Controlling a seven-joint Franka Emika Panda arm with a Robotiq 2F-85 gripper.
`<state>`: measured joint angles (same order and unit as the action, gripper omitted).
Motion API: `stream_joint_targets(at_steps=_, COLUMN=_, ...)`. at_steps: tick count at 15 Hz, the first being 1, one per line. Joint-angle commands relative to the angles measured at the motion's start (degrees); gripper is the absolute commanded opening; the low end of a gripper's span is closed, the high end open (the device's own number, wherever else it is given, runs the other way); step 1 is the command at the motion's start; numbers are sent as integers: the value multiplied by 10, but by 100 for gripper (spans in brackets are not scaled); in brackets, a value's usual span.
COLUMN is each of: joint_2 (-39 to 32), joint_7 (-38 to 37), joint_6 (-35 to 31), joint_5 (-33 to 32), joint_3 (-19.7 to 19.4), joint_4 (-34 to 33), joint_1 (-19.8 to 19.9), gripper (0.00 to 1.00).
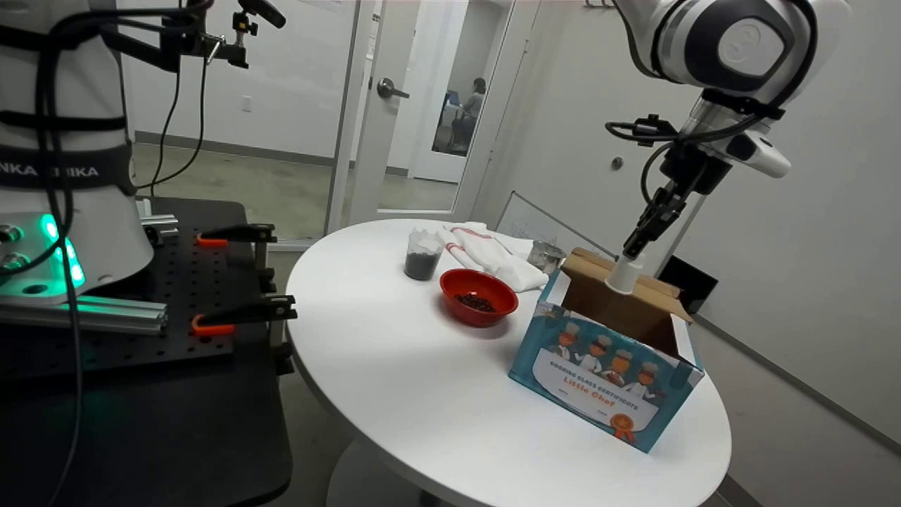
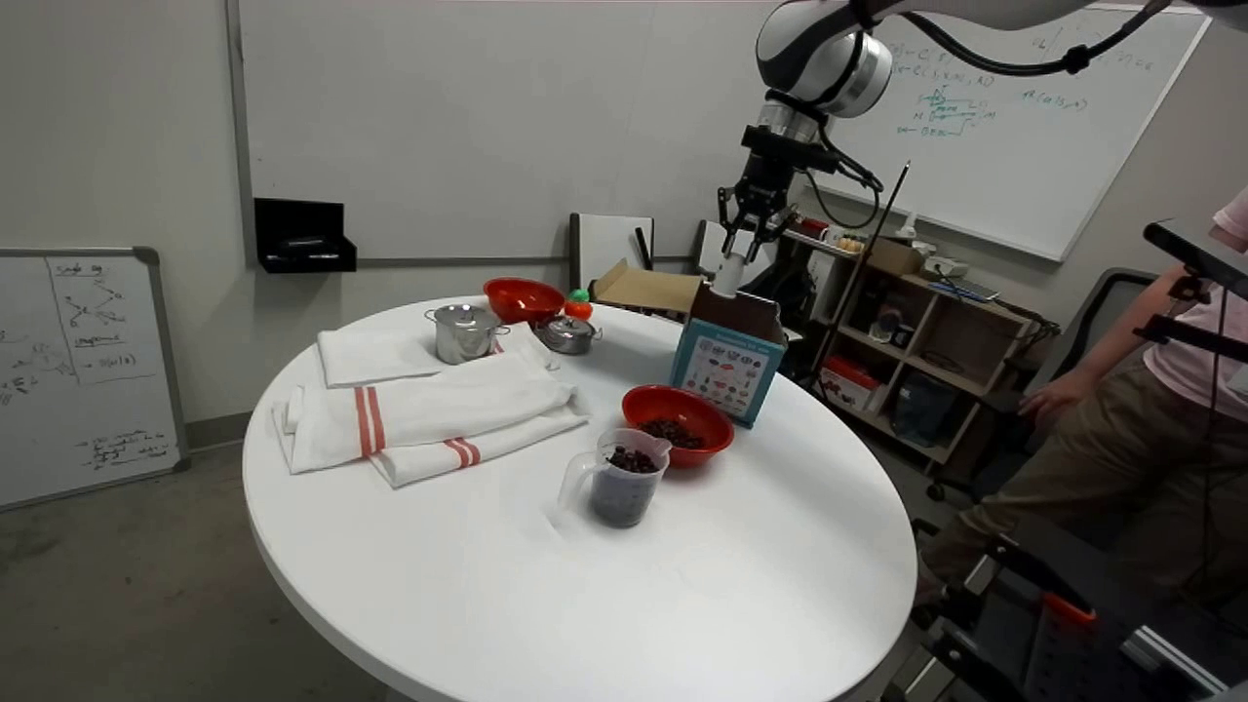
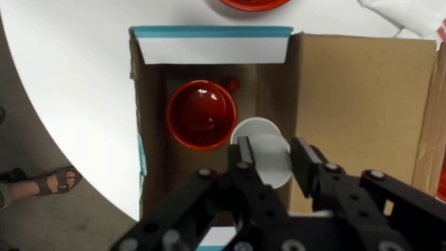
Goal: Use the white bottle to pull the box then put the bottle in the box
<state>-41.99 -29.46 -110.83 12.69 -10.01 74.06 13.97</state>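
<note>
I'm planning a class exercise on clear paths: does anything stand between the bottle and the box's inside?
Nothing visible blocks the way: the pincer holds the bottle at the mouth of the open box. Inside, a red cup sits to one side; it might crowd the landing spot.

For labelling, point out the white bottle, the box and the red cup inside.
White bottle (image 1: 624, 276), in an exterior view: its side wall.
Box (image 1: 607, 362), in an exterior view: printed side.
Red cup (image 3: 202, 111), in the wrist view: inner bottom.

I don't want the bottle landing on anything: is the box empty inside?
No: in the wrist view, a red cup sits inside the box.
</note>
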Motion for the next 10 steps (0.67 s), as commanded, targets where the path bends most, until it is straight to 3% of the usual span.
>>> stream_joint_targets(at_steps=1, joint_2=-8, joint_7=-2, joint_6=-1, joint_5=7, joint_3=-11, joint_4=-4, joint_1=15, gripper=9)
stream_joint_targets(at_steps=10, joint_2=-46, joint_7=-2, joint_6=5, joint_5=14, joint_3=-6, joint_4=-3, joint_1=22, gripper=9)
